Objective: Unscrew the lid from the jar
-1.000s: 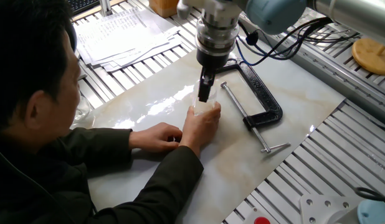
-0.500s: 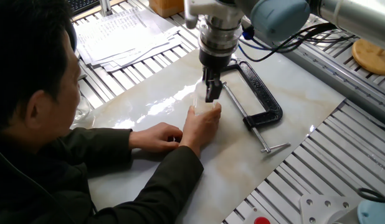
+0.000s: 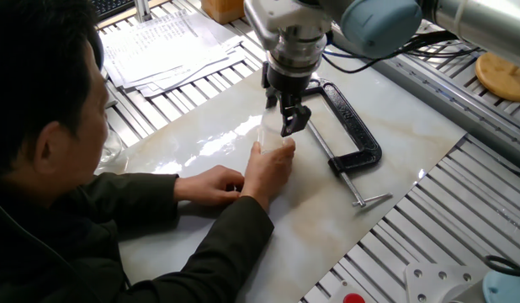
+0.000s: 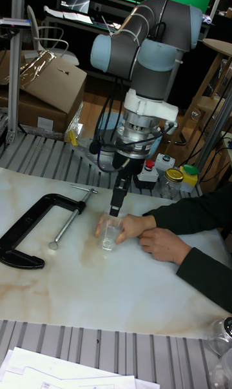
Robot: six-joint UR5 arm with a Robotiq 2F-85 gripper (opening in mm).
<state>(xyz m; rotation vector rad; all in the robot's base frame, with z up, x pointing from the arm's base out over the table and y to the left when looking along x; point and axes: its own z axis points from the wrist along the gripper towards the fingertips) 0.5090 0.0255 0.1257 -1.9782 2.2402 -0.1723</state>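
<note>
A person's hand [image 3: 273,168] holds the small clear jar [image 4: 109,237] upright on the marble slab; in the fixed view only the top of the jar [image 3: 265,140] shows above the fingers. Its translucent whitish lid [image 4: 114,220] sits on the jar's mouth and is hard to make out; in the fixed view the lid [image 3: 273,132] is mostly hidden by the fingers. My gripper [image 3: 279,123] comes straight down onto the jar's top, with its dark fingers [image 4: 116,203] shut on the lid.
A black C-clamp [image 3: 358,135] lies on the slab right of the jar; in the tall view the clamp [image 4: 26,231] is at left. The person's other hand [image 3: 211,185] rests nearby. Papers [image 3: 167,46] lie at the back. Small jars [image 4: 173,182] stand behind the slab.
My gripper has turned about its vertical axis on the jar's top, so its fingers now show side by side. The hand and jar have stayed in place.
</note>
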